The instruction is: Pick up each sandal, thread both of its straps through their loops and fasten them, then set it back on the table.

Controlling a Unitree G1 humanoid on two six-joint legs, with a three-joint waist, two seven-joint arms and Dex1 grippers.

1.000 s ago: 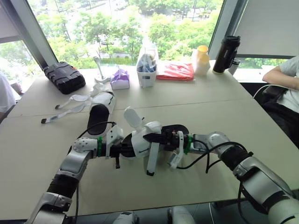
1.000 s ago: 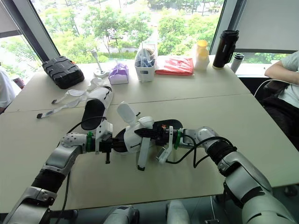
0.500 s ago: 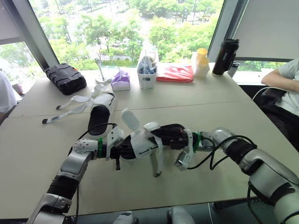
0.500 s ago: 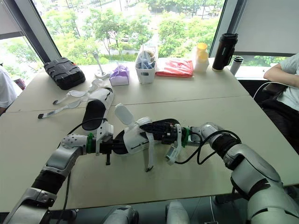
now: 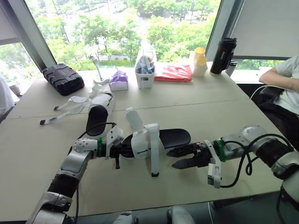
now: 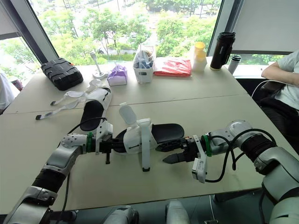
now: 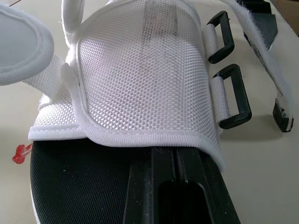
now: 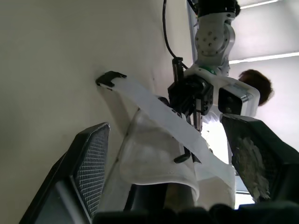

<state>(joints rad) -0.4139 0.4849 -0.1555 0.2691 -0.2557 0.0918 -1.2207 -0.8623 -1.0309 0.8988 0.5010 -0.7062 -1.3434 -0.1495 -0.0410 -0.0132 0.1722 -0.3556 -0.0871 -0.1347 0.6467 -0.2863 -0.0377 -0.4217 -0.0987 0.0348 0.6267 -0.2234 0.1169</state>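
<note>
A sandal with a white mesh upper (image 5: 141, 140) and black sole (image 5: 174, 136) lies mid-table, toe toward the left. My left gripper (image 5: 122, 150) is shut on its toe end; the closed fingers (image 7: 177, 186) show against the black sole. One long white strap (image 5: 153, 156) hangs over the upper, its black tip on the table. Two black loops (image 7: 231, 95) sit beside the mesh. My right gripper (image 5: 172, 157) stands open just right of the sandal, touching nothing; its fingers (image 8: 88, 168) frame the strap (image 8: 154, 116). A second sandal (image 5: 100, 114) lies behind with loose straps (image 5: 70, 105).
Along the window edge stand a black case (image 5: 63, 78), a purple tissue box (image 5: 119, 80), a white basket (image 5: 145, 70), a red packet (image 5: 174, 72), a yellow bottle (image 5: 199, 60) and a black flask (image 5: 220, 55). A person's arm (image 5: 280, 77) rests at the far right.
My right gripper opened, let go of the sandal's strap and drew back to the right. The strap now hangs straight down over the upper. The left arm has held still.
</note>
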